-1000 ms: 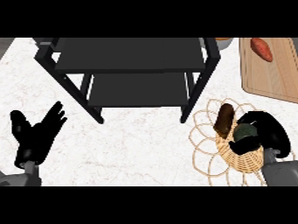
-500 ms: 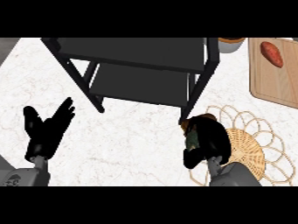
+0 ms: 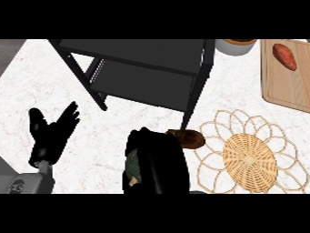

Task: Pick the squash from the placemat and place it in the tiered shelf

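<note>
Right hand [image 3: 154, 159], curled round the squash [image 3: 184, 139], has cleared the placemat [image 3: 254, 157]; tiered shelf [image 3: 144, 68] placement remains

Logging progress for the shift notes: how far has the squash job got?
Done: the squash is off the woven placemat, which lies bare. In hand: the right hand is curled round it, left of the mat, below the tiered shelf. Left: placing it on a shelf tier. The left hand rests open.
</note>
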Tool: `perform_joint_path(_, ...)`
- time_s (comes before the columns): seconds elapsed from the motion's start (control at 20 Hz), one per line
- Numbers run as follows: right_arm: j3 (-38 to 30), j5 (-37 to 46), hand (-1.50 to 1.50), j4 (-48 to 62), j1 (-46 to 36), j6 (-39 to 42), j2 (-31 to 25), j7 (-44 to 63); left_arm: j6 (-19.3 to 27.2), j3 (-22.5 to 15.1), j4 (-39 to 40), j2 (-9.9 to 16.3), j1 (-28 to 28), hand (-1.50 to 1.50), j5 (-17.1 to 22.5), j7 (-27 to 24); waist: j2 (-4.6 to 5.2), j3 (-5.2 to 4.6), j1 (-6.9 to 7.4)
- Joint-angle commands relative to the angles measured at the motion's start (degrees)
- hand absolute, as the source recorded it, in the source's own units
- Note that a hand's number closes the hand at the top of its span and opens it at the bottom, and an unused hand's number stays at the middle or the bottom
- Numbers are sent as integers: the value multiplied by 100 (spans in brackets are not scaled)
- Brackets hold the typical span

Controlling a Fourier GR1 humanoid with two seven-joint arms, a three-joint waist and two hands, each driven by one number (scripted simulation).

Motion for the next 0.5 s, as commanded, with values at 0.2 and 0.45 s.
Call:
perform_joint_path(0.2, 166, 396, 150, -837, -1748, 11, 144, 2134, 88, 133, 78, 11, 149, 0, 42, 97, -34, -18, -164)
perform_joint_path(0.45, -644, 226, 150, -753, -2689, 412, 144, 2442, -46, 155, 71, 82, 326, 0, 68, -19, -31, -21, -192)
